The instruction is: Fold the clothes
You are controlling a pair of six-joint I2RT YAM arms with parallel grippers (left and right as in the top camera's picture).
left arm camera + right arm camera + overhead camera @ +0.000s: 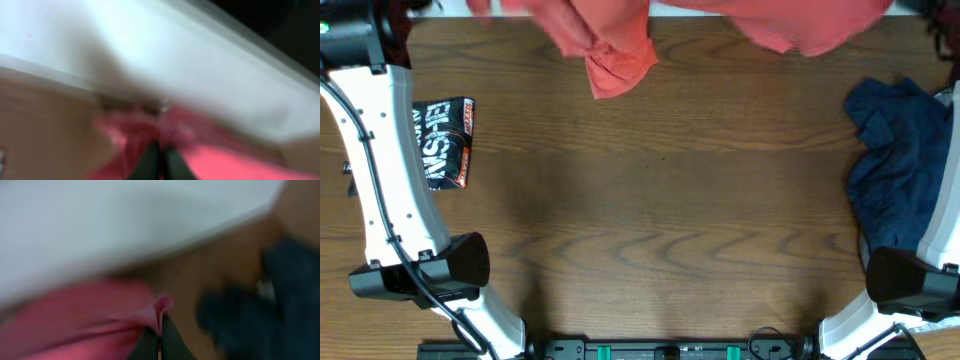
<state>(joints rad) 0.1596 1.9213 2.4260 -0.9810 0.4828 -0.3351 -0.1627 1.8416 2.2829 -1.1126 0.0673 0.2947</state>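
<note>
**Red shirt up at the far edge of the table**

The brown wood-grain table [660, 200] runs out to a white surface [150, 45] beyond its far edge. One orange-red T-shirt [620, 50] hangs bunched along that far edge, with a crumpled end drooping onto the wood left of centre. One dark navy cloth [900, 160] lies heaped at the right side. One folded black printed T-shirt sits at the left, beside a white arm. There are two arms. The left gripper [161, 160] is pressed together with red cloth gathered at its tips, though that view is blurred. The right gripper [159, 342] is closed, pinching a fold of the shirt.
</note>
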